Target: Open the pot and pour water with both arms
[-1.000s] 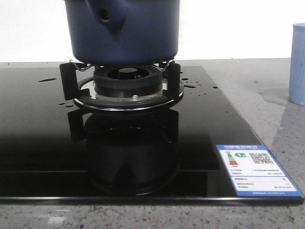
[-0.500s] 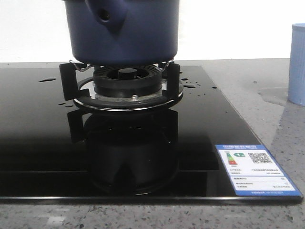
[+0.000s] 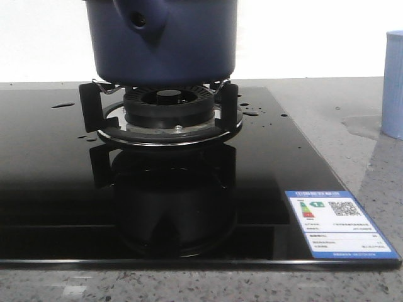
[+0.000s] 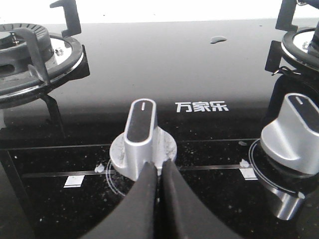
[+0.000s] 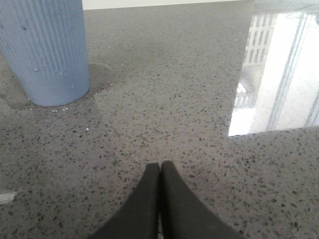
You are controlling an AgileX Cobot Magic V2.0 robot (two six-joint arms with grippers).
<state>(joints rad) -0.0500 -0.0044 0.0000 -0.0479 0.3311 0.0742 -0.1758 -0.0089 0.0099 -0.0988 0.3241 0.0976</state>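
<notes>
Three views cover the scene. In the front view no gripper shows; the large dark navy-blue cylindrical pot [image 3: 165, 41] stands on the black pan supports of a round gas burner [image 3: 169, 110] set in a glossy black glass hob [image 3: 56, 182], its tapering handle stub with a round hole pointing toward the camera. A blue-and-white energy label [image 3: 339, 225] with coloured bars and a QR code is stuck on the hob's near right corner; its small print is unreadable. A pale light-blue ribbed cup [image 3: 393, 85] is at the right edge on the grey speckled stone tabletop [image 3: 327, 104].

Only the left wrist view shows the controls: the left gripper [image 4: 159, 172], fingers pressed together, tips in line with the base of a silver knob with a black top [image 4: 142, 137]. Beyond the knob, white characters read 万家乐 [image 4: 201, 106]. A second silver knob [image 4: 291, 132] sits beside the first.

The right wrist view shows the right gripper [image 5: 160, 167], also pressed shut and holding nothing, over the tabletop, the cup well beyond it. The pot is not seen there.
</notes>
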